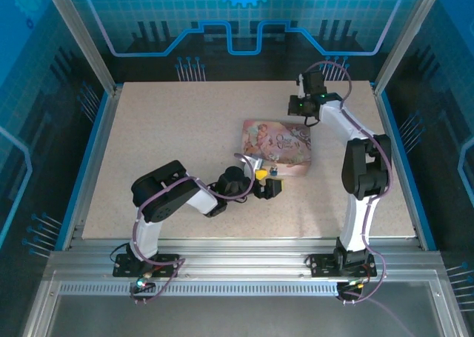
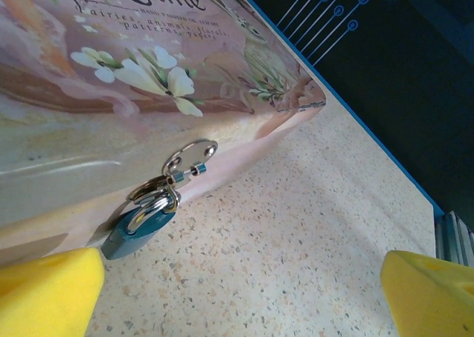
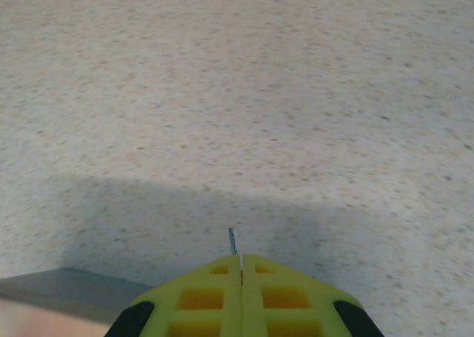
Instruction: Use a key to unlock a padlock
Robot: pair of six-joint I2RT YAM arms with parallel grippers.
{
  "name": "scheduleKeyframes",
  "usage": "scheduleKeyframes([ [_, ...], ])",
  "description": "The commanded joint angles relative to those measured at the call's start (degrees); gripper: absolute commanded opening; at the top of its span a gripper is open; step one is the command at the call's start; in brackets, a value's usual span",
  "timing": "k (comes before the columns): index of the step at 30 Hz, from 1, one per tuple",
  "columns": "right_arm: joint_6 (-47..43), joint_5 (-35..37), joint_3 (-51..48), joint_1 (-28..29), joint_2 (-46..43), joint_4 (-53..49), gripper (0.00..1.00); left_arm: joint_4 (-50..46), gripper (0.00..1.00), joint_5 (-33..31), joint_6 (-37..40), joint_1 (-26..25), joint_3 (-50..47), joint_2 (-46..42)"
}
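Observation:
The small bluish padlock [image 2: 135,232] hangs by its silver shackle from a hasp on the front wall of the pink illustrated box [image 2: 111,92], low against the tabletop. My left gripper [image 2: 241,296] is open, its yellow fingers [image 2: 48,292] spread wide just in front of the lock, which lies beside the left finger. In the top view the left gripper [image 1: 265,181] sits at the near edge of the pink box [image 1: 280,144]. My right gripper [image 3: 242,261] is shut on the key [image 3: 232,241]; a thin blade tip sticks out past the fingertips. The right gripper [image 1: 304,109] hovers beyond the box's far right corner.
The speckled table [image 1: 170,129] is bordered by blue rails and a metal frame. The table's blue edge [image 2: 370,137] runs well beyond the box's right corner. Open tabletop [image 3: 237,92] stretches ahead of the right gripper.

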Motion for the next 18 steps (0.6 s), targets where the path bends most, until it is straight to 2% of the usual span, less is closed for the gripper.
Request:
scheduleKeyframes([
  [1,2.4,3.7,-2.8,-1.8,-1.1,-1.5,0.0,-2.3,0.97,-1.3,1.5,-0.4,1.7,1.0],
  [13,4.8,1.4,-8.2,-2.4,-0.7,1.8,0.0,-3.6,0.97,0.7,2.5,-1.4,3.4,1.8],
  [18,5.0,0.7,-9.6,-1.4,-0.4,2.8,0.0,-6.4,0.96,-3.6,4.2,-2.1,4.3,1.8],
])
